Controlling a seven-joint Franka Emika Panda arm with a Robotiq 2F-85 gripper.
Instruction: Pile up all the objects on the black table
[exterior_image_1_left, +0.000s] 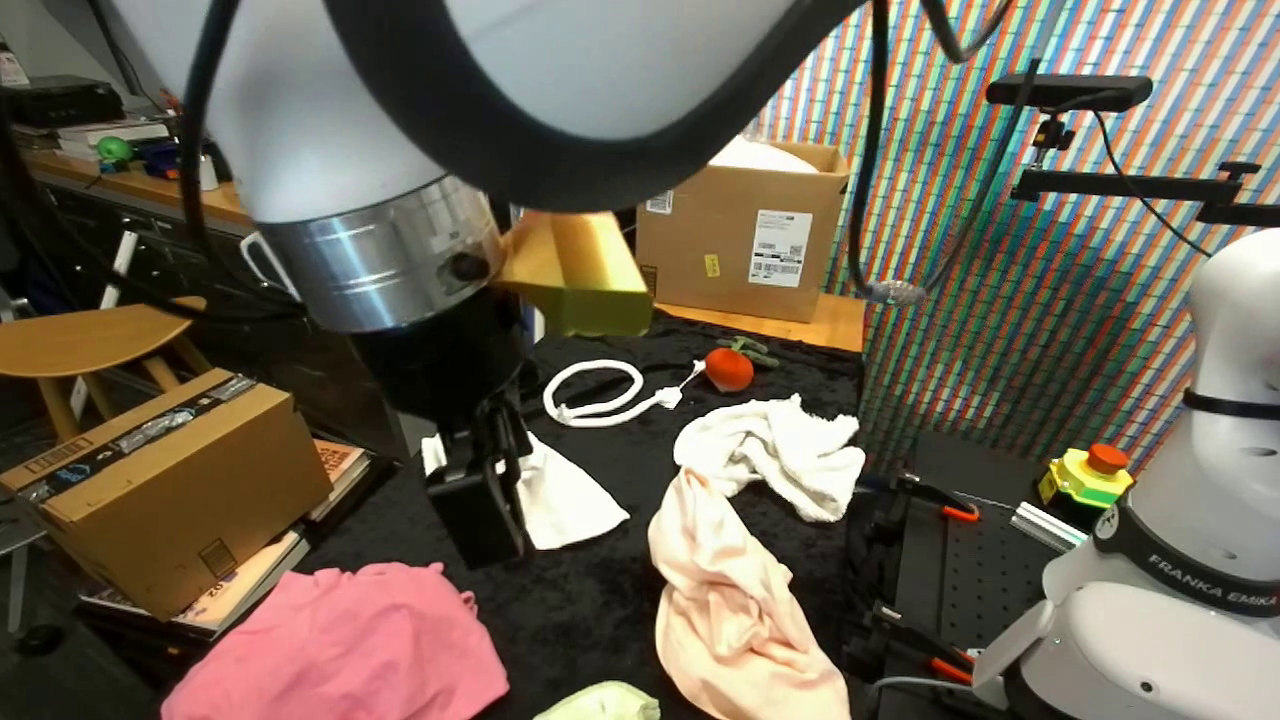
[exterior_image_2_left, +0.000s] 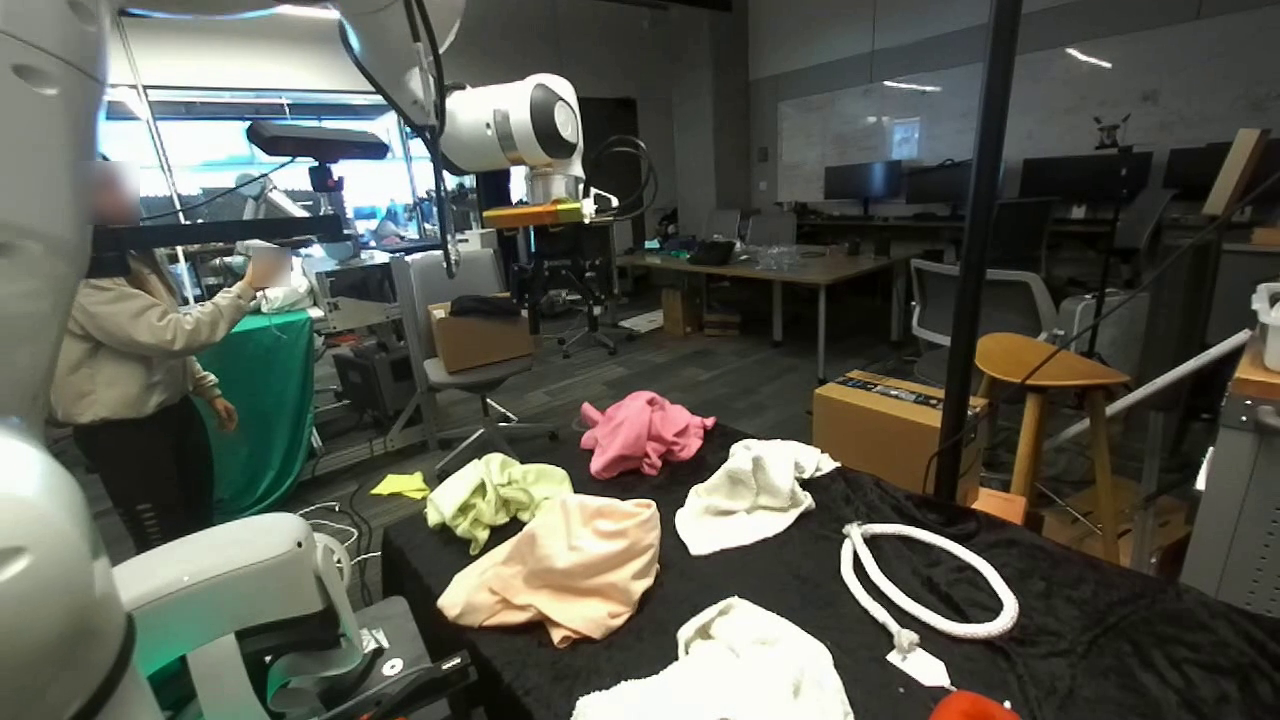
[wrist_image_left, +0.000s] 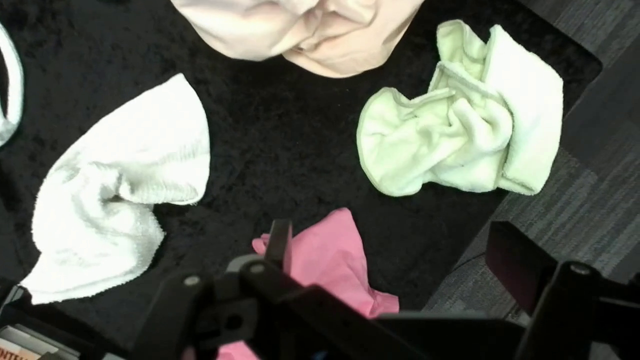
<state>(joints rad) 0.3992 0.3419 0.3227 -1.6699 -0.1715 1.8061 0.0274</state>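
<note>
My gripper (wrist_image_left: 397, 255) is open and empty, high above the black table (exterior_image_1_left: 570, 620); it also shows in both exterior views (exterior_image_1_left: 490, 500) (exterior_image_2_left: 570, 300). A pink cloth (wrist_image_left: 330, 255) lies below it, partly hidden by the fingers. A light green cloth (wrist_image_left: 450, 135) lies crumpled near the table edge. A peach cloth (exterior_image_1_left: 730, 610) is bunched up beside it. A white cloth (wrist_image_left: 100, 225) lies near the pink one. Another white cloth (exterior_image_1_left: 775, 450) touches or nearly touches the peach one in an exterior view. A white rope loop (exterior_image_2_left: 900, 529) and a red tomato-like thing (exterior_image_1_left: 729, 370) lie apart.
A taped cardboard box (exterior_image_1_left: 190, 490) stands on books beside the table. A large carton (exterior_image_1_left: 735, 240) stands past the far end. A dark pole (exterior_image_2_left: 975, 250) rises by the table edge. A person (exterior_image_2_left: 140, 370) stands in the background. A dark green item (exterior_image_1_left: 755, 352) lies by the red thing.
</note>
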